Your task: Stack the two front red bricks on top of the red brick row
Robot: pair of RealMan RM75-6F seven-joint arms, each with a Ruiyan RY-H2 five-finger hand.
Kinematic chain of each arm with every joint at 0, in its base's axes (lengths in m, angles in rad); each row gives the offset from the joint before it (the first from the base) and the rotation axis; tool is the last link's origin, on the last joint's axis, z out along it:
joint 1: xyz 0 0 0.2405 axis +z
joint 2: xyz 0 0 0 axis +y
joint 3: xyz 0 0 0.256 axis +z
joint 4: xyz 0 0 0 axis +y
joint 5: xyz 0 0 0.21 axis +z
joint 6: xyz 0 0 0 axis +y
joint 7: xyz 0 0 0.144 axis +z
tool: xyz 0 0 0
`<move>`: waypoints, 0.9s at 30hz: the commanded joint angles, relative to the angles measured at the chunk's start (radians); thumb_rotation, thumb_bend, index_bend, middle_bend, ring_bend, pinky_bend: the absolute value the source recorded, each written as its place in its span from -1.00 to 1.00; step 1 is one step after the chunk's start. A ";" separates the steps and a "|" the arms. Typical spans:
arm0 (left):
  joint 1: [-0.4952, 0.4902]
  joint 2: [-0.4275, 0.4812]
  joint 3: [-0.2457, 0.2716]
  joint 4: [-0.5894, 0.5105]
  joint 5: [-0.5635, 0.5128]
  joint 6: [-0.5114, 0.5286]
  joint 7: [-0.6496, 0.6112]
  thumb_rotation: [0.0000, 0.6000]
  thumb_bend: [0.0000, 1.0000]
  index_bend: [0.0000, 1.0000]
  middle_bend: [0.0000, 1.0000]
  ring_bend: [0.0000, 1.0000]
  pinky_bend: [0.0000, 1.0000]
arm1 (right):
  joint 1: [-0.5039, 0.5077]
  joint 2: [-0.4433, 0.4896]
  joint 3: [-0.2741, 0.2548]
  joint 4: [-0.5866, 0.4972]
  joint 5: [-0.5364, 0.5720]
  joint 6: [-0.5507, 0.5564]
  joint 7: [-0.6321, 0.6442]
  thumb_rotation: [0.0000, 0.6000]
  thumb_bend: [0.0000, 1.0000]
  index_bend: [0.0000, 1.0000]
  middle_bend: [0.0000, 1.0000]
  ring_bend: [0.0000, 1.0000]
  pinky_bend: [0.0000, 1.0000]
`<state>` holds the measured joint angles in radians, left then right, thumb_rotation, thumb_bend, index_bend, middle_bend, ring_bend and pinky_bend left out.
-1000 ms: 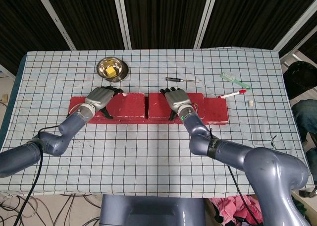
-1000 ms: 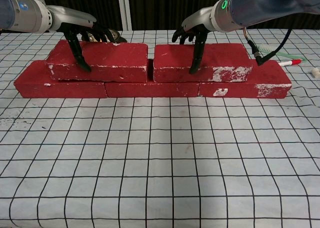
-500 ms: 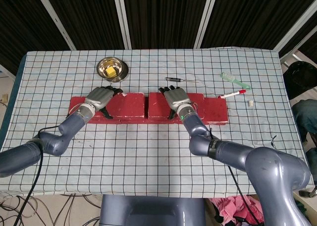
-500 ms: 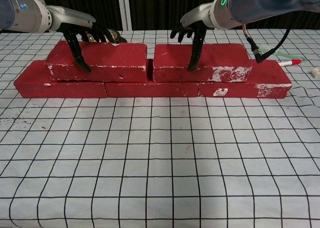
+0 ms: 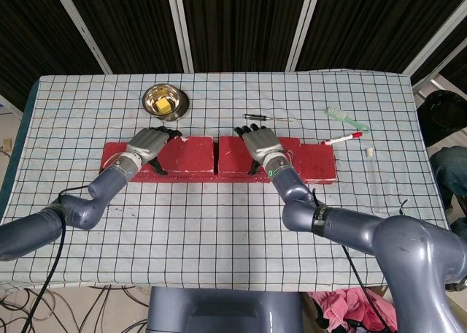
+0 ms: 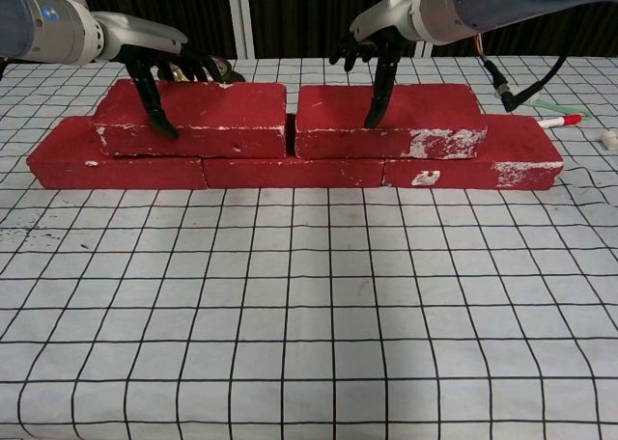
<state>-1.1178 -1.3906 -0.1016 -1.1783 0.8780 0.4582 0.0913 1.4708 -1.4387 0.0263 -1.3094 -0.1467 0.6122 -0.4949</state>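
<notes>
Both upper bricks already laid atop the red brick row, end to end, likely for a second course. Left brick under the left hand, right brick under the right hand. Fingers spread, left thumb on the front face, right hand lifting clear, not clenched; true left grasp: cannot tell.

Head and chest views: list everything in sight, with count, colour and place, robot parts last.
upper bricks: 2, red, stacked on the row
bottom brick row: 3, red, mid-table
steel bowl: 1, silver, yellow inside, behind the bricks
screwdriver: 1, dark handle, behind the bricks
brush: 1, green, back right
marker: 1, white and red, right of the bricks
tablecloth: 1, white, black grid
left hand: on left upper brick
right hand: rising just above right upper brick
</notes>
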 commanded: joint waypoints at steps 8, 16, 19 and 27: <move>0.001 -0.006 -0.004 0.002 0.010 0.000 -0.006 1.00 -0.92 -0.74 -0.66 -0.84 -0.65 | -0.051 0.127 0.038 -0.138 -0.078 0.061 0.052 1.00 -1.00 -1.00 -0.90 -0.95 -0.75; 0.001 -0.010 -0.007 0.008 0.017 0.001 -0.010 1.00 -0.92 -0.74 -0.66 -0.84 -0.65 | -0.091 0.191 0.054 -0.197 -0.122 0.081 0.080 1.00 -1.00 -1.00 -0.90 -0.95 -0.75; 0.001 -0.012 -0.009 0.014 0.012 0.002 -0.012 1.00 -0.92 -0.74 -0.66 -0.84 -0.65 | -0.101 0.205 0.054 -0.208 -0.130 0.082 0.084 1.00 -1.00 -1.00 -0.90 -0.95 -0.75; -0.001 -0.017 -0.009 0.023 0.013 -0.007 -0.013 1.00 -0.92 -0.74 -0.66 -0.84 -0.65 | -0.116 0.212 0.049 -0.209 -0.130 0.081 0.083 1.00 -1.00 -1.00 -0.90 -0.96 -0.75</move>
<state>-1.1191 -1.4071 -0.1101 -1.1557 0.8908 0.4510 0.0785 1.3551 -1.2269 0.0758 -1.5190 -0.2767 0.6933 -0.4114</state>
